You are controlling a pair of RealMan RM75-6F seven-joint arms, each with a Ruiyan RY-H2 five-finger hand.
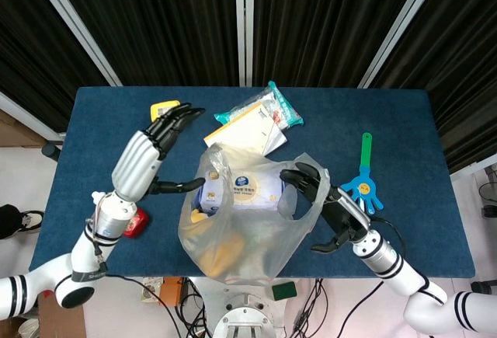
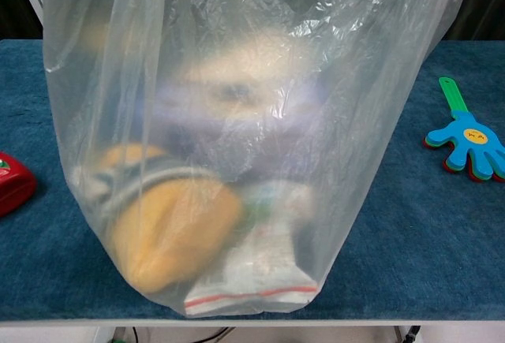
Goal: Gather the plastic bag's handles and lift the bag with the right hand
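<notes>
Bag [image 1: 241,225] sits centre-bottom of the head view, at the table's [image 1: 404,159] near edge; fills the chest view. Thin, clear, floppy film, slippery. It's loaded: box [image 1: 245,186], an orange item [image 2: 170,233], a sachet [image 2: 252,276], so probably moderate weight, contents will shift. Right hand [image 1: 314,190] has fingers hooked through the right handle, not closed on it. Left hand [image 1: 151,151] is spread, empty, just left of the bag's rim. Grab both handle loops bunched together, not the sidewall; film would likely stretch or slip.
</notes>
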